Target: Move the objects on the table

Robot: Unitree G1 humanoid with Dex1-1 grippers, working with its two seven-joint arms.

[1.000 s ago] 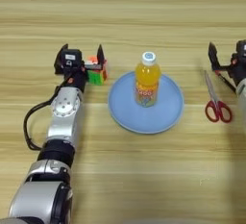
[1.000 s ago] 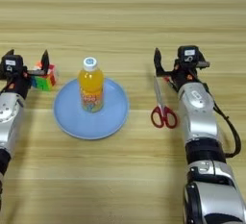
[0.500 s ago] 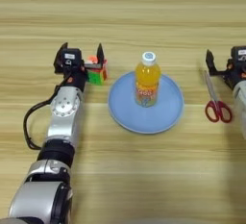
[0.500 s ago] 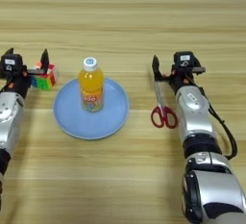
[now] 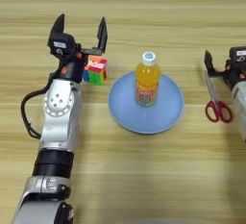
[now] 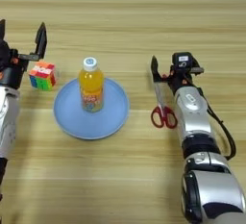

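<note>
Landmark: blue plate (image 5: 166,117), mid-desk. The orange-juice bottle (image 5: 146,79) stands upright on it, white cap up, a bit back of the plate's centre, so the plate looks like a staging or drop spot. Nothing grips the bottle.

Left of the plate, just beside its rim but not touching: puzzle cube (image 5: 95,69), flat on the desk (image 5: 144,6). The left pincer (image 5: 80,30) sits over and behind the cube, fingers spread wide, both beyond the cube; it holds nothing. The spread suits a straddle of the cube, so my guess is the cube is the next pick; the fingers would need to drop and close around it. The cube is close to the plate edge, so a sloppy close could nudge it against the rim.

Right of the plate, well apart from the rim: red-handled scissors (image 6: 162,106), flat, blades pointing away from the robot, handles nearest it. The right pincer (image 6: 176,69) is at the blade end, further right of the plate. One black finger shows at the blade tips; the other is spread away from it, so the pincer is open, not gripping the blades.

Red pen: not seen in either view.
</note>
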